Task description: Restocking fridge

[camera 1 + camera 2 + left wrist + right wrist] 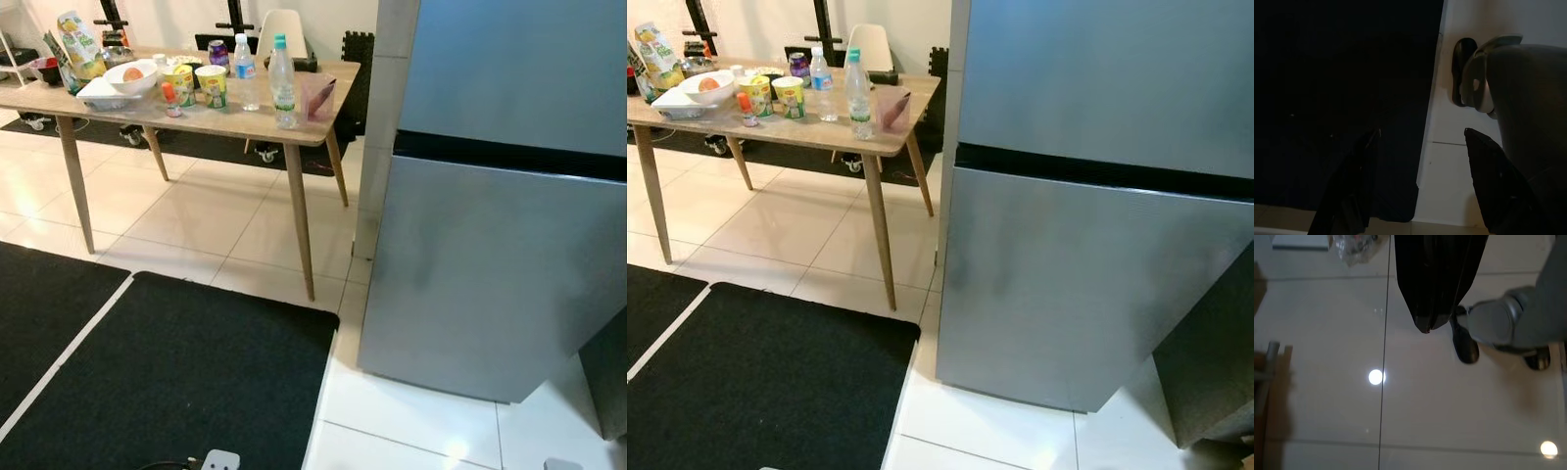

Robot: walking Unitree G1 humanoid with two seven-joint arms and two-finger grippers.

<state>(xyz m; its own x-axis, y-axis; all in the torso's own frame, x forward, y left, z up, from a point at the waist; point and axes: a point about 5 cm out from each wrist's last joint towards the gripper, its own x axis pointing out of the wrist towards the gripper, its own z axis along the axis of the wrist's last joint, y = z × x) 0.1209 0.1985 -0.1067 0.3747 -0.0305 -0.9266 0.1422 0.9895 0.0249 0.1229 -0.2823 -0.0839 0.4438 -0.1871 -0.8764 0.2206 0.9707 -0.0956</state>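
On the far left a wooden bench [245,122] on slanted legs stands over pale floor tiles [196,220]. Its top carries, from left to right, a yellow snack bag [78,44], a white bowl [130,75] with something orange inside, a small orange-capped bottle [170,99], two yellow-green cups [212,85], a purple can [217,53], a blue-capped water bottle [245,70], a taller green-capped water bottle [282,83] near the front edge, and a pinkish see-through container [318,96] at the right corner. A white chair [282,29] shows behind the bench.

A black mat [186,377] lies on the floor in front, between the bench and the robot.

To the right stands the fridge [500,225], grey and matte, both doors closed, a dark seam dividing the upper door from the lower. It is just beside the bench's right end, its base on white tile.

The left tool [1418,186] hangs over the mat's edge with fingers spread wide, empty. The right tool [1430,325] hangs above shiny tile, fingers pressed together, holding nothing.
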